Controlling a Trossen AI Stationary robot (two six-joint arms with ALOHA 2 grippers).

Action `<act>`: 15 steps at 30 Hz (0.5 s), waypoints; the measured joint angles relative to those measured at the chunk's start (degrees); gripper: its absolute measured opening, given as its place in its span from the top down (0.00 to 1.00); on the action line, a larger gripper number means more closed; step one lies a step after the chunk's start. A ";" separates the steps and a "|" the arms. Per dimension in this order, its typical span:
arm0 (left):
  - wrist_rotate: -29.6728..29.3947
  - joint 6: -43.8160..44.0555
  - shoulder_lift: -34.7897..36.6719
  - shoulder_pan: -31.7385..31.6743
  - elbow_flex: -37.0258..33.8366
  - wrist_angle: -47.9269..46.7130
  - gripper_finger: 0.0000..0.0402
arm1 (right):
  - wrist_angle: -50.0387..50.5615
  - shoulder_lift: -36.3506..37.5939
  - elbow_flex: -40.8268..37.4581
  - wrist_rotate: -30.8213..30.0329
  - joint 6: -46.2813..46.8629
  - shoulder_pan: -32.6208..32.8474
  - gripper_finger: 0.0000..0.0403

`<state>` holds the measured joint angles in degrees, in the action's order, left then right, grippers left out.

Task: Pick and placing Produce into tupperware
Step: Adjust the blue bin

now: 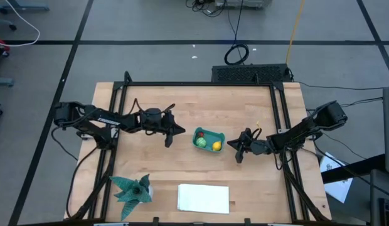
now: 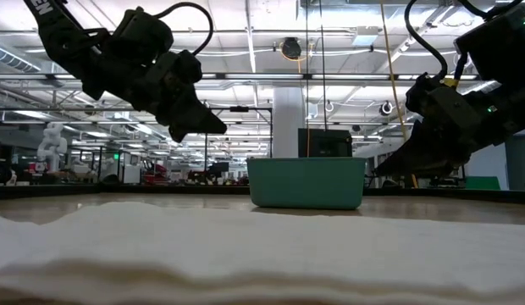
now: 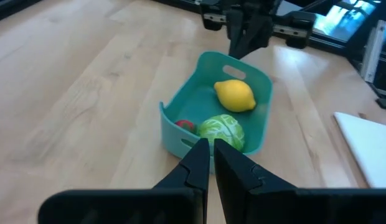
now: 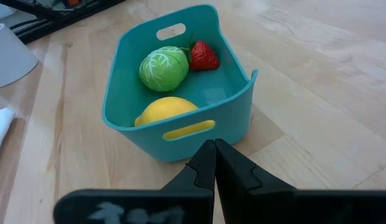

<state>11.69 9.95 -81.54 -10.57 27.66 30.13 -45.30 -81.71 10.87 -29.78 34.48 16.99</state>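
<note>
- Tupperware [image 1: 208, 140] sits on the wooden table [image 1: 245, 182] between the 2 grippers, apart from both.
- Produce lies inside it, 3 pieces: strawberry [image 4: 204, 56], cabbage [image 4: 163, 68] and lemon [image 4: 162, 111].
- Left gripper [image 1: 176, 134] hangs above the table with jaws pressed shut on nothing, tub just ahead of its tips.
- Right gripper [image 1: 239, 150] has empty jaws closed together, tub's handle wall just beyond its fingertips [image 4: 213, 163].
- White sheet [image 1: 203, 198] and spiky teal star [image 1: 132, 191] lie well away from both jaws.
</note>
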 joint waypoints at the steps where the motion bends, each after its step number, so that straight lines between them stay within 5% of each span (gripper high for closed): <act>1: 0.56 -0.16 0.00 0.02 -0.02 0.02 0.94 | 0.03 0.00 0.00 0.00 0.21 0.00 1.00; 7: 0.54 0.81 -1.40 0.68 -0.04 0.31 0.94 | 0.07 0.00 0.00 0.00 0.28 0.00 1.00; 15: 0.27 3.13 -9.61 0.58 0.02 11.98 0.93 | 0.07 0.00 0.00 -0.14 -0.11 -0.08 1.00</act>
<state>11.95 13.08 -91.15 -9.99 27.68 42.11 -45.23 -81.71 10.87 -29.92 34.37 16.91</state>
